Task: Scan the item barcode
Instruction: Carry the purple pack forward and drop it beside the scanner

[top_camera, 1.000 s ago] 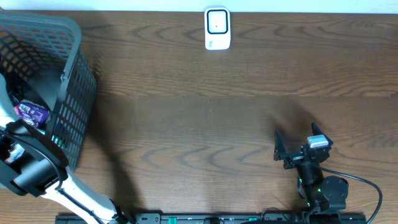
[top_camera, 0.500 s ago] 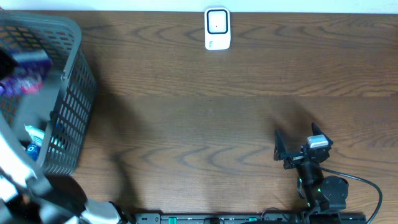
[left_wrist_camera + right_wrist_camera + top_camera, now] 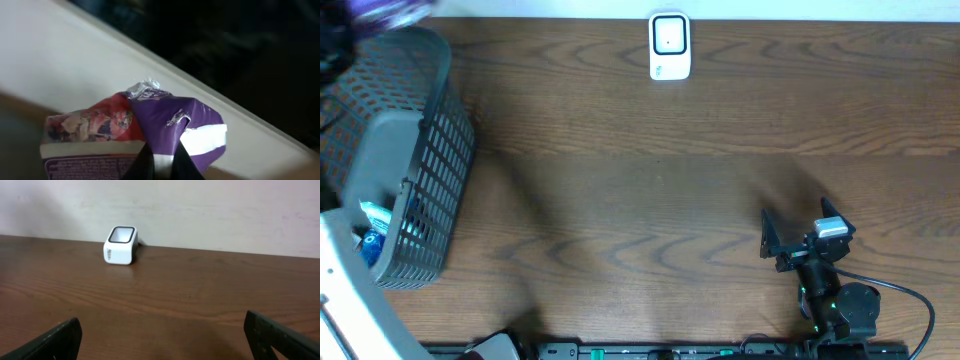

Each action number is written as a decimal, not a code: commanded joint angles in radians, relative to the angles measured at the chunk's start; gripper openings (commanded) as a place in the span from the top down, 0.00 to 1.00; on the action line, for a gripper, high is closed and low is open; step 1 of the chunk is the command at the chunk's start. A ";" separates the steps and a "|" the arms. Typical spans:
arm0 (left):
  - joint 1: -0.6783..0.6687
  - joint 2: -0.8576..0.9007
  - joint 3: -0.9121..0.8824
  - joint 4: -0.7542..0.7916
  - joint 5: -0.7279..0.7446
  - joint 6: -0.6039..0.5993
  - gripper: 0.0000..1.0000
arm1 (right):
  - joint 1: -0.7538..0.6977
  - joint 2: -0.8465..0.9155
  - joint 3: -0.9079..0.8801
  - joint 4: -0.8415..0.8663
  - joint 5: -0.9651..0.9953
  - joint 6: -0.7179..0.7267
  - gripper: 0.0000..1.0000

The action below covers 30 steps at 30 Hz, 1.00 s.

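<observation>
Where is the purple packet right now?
The purple packet is pinched in the left gripper, close up in the left wrist view; overhead, a blur at the top-left corner by the basket.

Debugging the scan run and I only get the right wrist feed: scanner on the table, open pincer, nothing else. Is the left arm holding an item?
Observer: Yes. The left wrist view shows the left pincer shut on a purple packet.
Operator: Where is it over the table?
Observer: Overhead it is a purple blur at the far left corner, by the far rim of the basket, well left of the scanner.
Operator: Anything in the basket?
Observer: Yes, a blue item lies at its near end.
</observation>
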 commanded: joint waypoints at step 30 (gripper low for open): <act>-0.914 0.583 0.009 0.030 -0.103 0.317 0.93 | -0.004 -0.005 -0.002 -0.004 0.000 0.003 0.01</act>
